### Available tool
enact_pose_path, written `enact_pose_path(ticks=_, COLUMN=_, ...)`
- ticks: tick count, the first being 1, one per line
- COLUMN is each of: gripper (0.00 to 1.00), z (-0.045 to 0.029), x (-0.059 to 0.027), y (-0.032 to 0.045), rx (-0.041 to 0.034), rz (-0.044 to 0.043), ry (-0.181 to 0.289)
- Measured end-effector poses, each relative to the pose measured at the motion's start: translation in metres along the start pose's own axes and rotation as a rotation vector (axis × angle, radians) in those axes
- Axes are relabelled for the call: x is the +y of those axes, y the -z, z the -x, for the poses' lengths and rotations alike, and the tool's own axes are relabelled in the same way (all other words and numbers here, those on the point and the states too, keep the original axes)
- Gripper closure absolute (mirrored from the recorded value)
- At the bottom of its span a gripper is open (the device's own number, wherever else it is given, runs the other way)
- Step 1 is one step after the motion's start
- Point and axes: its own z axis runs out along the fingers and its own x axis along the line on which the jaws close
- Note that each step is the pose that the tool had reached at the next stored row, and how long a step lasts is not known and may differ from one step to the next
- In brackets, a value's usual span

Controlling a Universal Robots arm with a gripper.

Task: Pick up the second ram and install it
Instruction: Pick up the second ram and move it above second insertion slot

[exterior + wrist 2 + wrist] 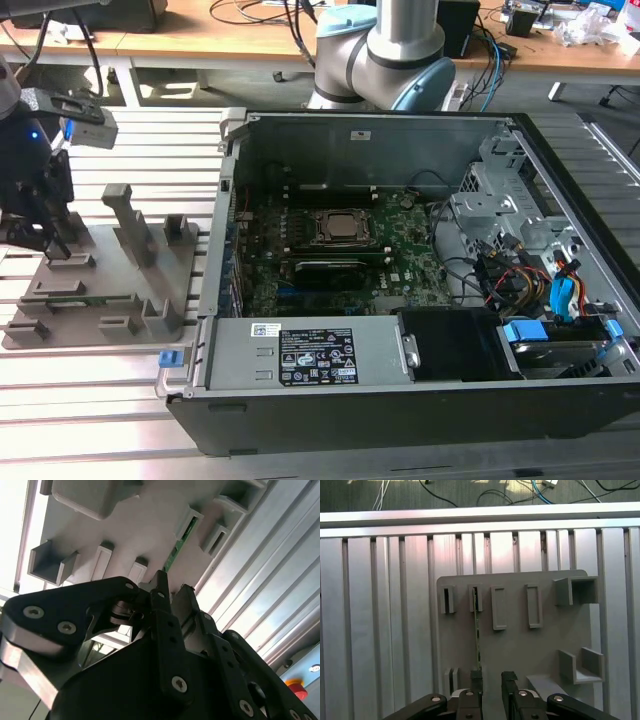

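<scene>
The second ram (478, 640) (176, 547) stands on edge in the narrow slots of a grey holder (520, 650) (145, 530) (130, 290), running straight away from the gripper (491, 677) (172, 587). Its near end meets the tip of one of the fingers (476, 680). I cannot tell whether they touch. The two fingers stand apart with nothing clamped between them. The holder lies under the gripper (57, 243) on a slatted metal table (370, 630). An open computer case (400, 420) sits well apart from the gripper, toward the exterior view's right.
</scene>
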Motion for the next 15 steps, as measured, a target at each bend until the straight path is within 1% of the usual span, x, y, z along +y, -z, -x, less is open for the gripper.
enact_pose_path(ticks=4, gripper=0.70, z=-0.0025, x=-0.0001, y=-0.0093, rx=0.0002, rz=0.0000, ry=0.002)
enact_pose_path(ticks=9, gripper=0.70, z=-0.0026, x=-0.0003, y=-0.0157, rx=0.0001, rz=0.0001, ry=0.003)
enact_pose_path(ticks=12, gripper=0.70, z=-0.0026, x=-0.0004, y=-0.0224, rx=0.0001, rz=0.0000, ry=0.003)
enact_pose_path(ticks=13, gripper=0.70, z=-0.0026, x=-0.0005, y=-0.0271, rx=0.0001, rz=0.0000, ry=0.003)
enact_pose_path(ticks=14, gripper=0.70, z=-0.0026, x=-0.0005, y=-0.0301, rx=0.0001, rz=0.0001, ry=0.003)
enact_pose_path(ticks=15, gripper=0.70, z=-0.0026, x=-0.0005, y=-0.0316, rx=0.0002, rz=0.0001, ry=0.003)
